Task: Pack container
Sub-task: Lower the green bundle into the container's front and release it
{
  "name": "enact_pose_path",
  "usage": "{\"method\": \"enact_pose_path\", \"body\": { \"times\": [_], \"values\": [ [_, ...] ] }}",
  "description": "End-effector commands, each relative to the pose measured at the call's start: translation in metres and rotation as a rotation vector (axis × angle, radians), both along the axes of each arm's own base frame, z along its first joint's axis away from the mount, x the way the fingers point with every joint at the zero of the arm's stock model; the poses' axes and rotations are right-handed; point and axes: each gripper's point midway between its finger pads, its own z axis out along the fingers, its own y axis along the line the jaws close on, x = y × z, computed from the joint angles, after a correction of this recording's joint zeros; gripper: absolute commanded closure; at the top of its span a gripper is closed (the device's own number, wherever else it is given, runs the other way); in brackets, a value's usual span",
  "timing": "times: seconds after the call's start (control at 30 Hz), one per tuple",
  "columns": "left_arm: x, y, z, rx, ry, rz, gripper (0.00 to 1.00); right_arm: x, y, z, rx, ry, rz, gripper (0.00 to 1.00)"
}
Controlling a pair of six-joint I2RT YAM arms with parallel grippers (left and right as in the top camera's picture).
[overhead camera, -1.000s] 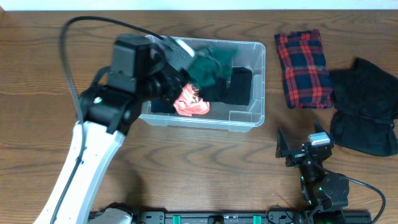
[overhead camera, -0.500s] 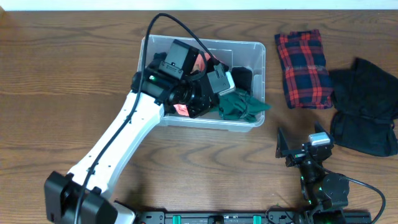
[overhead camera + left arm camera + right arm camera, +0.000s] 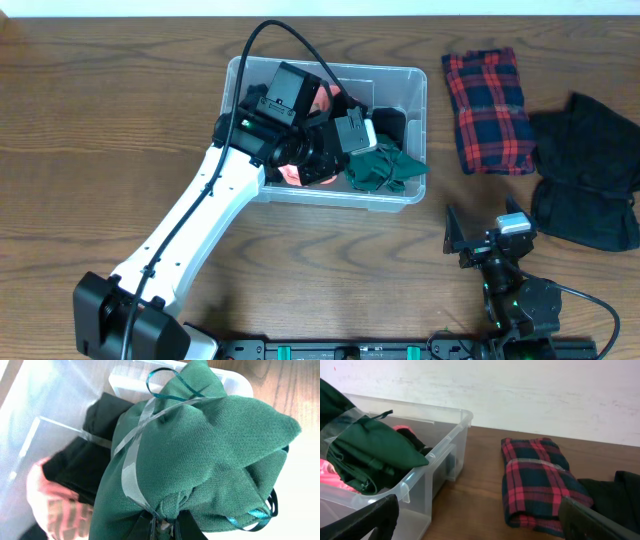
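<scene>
– While the left gripper (image 3: 358,158) is over the container (image 3: 392,197), how far along is packing?

– Partly done, as a judgement; the container, a clear plastic bin, sits on the wooden table (image 3: 80,100) at the back centre; it already holds a pink garment (image 3: 290,176) and a black garment (image 3: 388,124); a green tied bundle (image 3: 388,168) is in delivery at its front right corner.

– What is left?

– Two items lie outside, well apart from the bin on its right: a folded red plaid garment (image 3: 487,97) and, just beside it, a black garment on the table (image 3: 590,170); the green bundle is not yet released.

– State of the left pincer?

– Clamped on the green bundle; the wrist view shows the fingers pinching the fabric where clear tape and teal ribbon cross; the bundle hangs partly over the right rim; whether it rests on the contents cannot be told.

– Pose of the left arm?

– Extended diagonally from the near left edge of the table; wrist bent above the bin interior; gripper pointing toward the right wall.

– And the right arm?

– Folded low at the near right edge; right gripper (image 3: 483,225) spread wide, holding nothing, facing the plaid garment; likely next in line.
</scene>
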Motion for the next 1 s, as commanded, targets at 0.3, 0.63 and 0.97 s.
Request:
{"method": "enact_pose_path", "body": {
  "times": [0.3,0.63,0.97],
  "values": [
    [0.017,-0.01,-0.013,0.011,-0.079,-0.096,0.94,-0.001,0.002,0.0,-0.015,-0.003,0.009,0.01],
    [0.039,0.012,-0.058,0.187,-0.059,-0.014,0.93,-0.001,0.002,0.0,-0.015,-0.003,0.009,0.01],
    [0.056,0.035,-0.059,0.23,-0.087,0.056,0.68,-0.001,0.002,0.0,-0.015,-0.003,0.009,0.01]
  ]
}}
